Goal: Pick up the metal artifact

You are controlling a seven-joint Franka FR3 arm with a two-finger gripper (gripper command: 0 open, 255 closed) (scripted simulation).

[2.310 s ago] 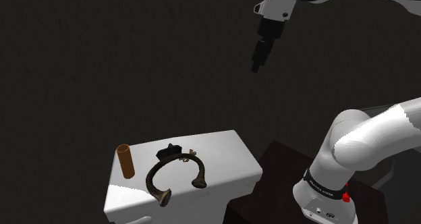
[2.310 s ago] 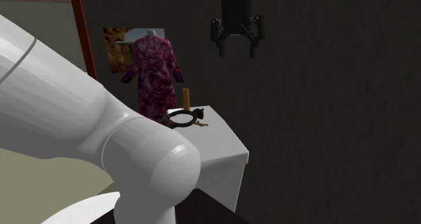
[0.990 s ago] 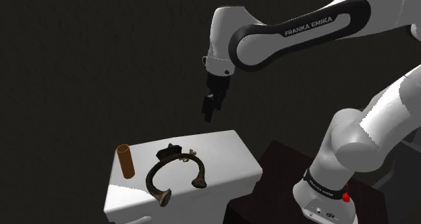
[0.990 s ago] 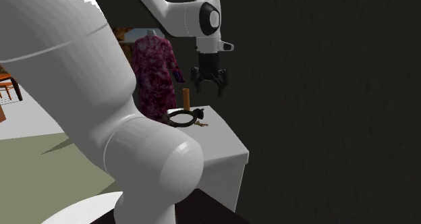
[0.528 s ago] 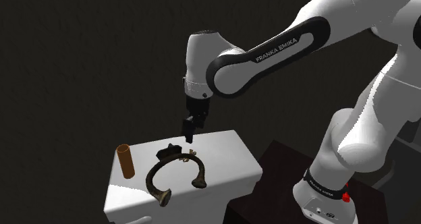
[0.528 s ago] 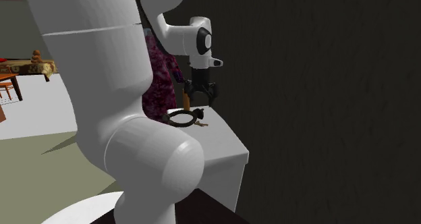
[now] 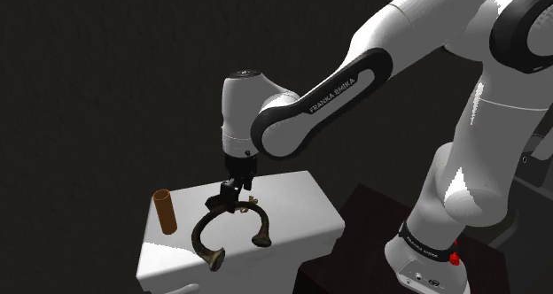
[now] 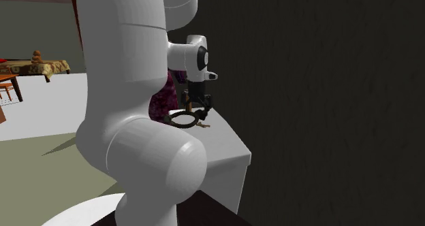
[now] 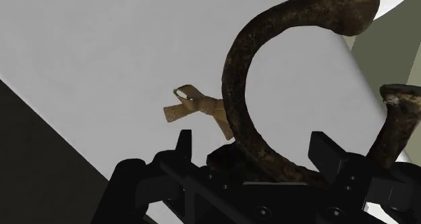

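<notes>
The metal artifact (image 7: 262,240) is a dark, corroded open ring with flared ends, lying flat on a white block-shaped table (image 7: 301,208). A small tan bow lies on the table beside its back arc. My black gripper (image 7: 232,192) points straight down at that back arc, right at the table top. In the wrist view the ring's curved band (image 9: 236,88) runs up from between my two fingers (image 9: 183,145), which stand apart on either side without touching it. The gripper (image 9: 254,152) is open. From the second exterior view the gripper (image 8: 196,109) hangs over the far side of the ring (image 8: 184,126).
A brown upright cylinder (image 7: 163,211) stands at the table's back corner on the shoulder view's left. A dark wall rises close behind the table. The dark stand (image 7: 363,221) sits at lower right. A patterned red dress (image 8: 163,99) hangs beyond the table.
The arm has swung down and to the shoulder view's left, from high above the table to the ring's back arc. The ring and cylinder have not moved.
</notes>
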